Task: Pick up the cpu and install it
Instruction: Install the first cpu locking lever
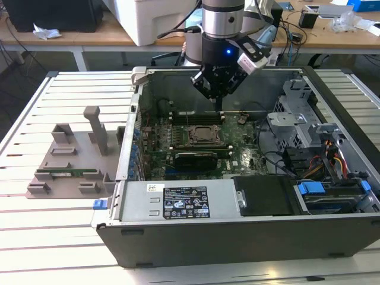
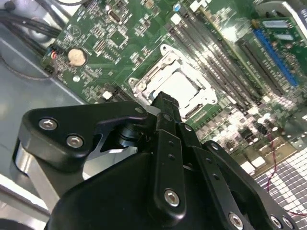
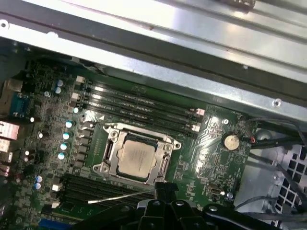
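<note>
Black gripper [image 1: 218, 105], fingers [image 2: 165, 112] together, near cpu [image 3: 138, 158]

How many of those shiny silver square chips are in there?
1. The cpu sits in the socket on the green board inside the open computer case. Others could be hidden behind the case's parts.
</note>
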